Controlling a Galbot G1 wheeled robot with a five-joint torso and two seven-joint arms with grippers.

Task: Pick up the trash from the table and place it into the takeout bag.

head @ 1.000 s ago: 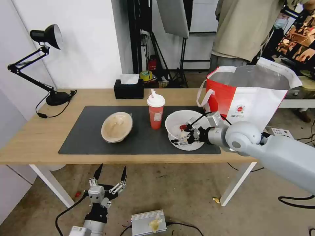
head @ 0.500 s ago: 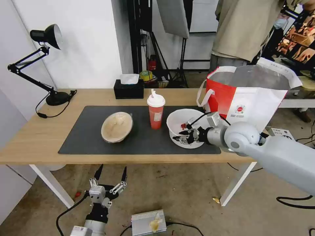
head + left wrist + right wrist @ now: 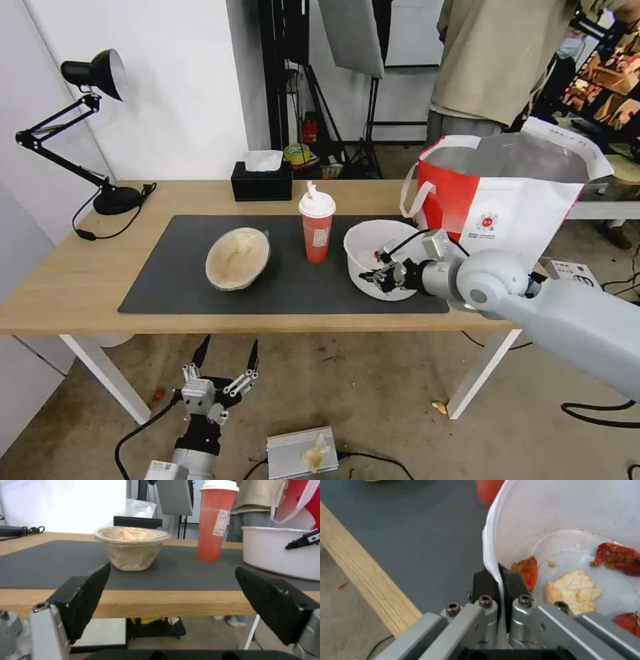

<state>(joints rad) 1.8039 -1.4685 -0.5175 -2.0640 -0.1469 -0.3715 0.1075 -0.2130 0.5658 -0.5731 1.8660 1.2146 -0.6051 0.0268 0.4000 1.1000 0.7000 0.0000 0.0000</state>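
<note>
Trash pickup is at the grasp: the right pincer [image 3: 500, 580] is clamped on the white bowl's [image 3: 373, 257] near rim on the tabletop [image 3: 60, 280], so lifting level toward the takeout bag [image 3: 507, 193] seems next, the left pincer [image 3: 223, 353] spread and idle below.

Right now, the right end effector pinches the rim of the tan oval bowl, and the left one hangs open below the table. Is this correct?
Not quite. The right end effector pinches the rim of the white bowl, as the right wrist view shows. The left end effector does hang open below the table.
</note>
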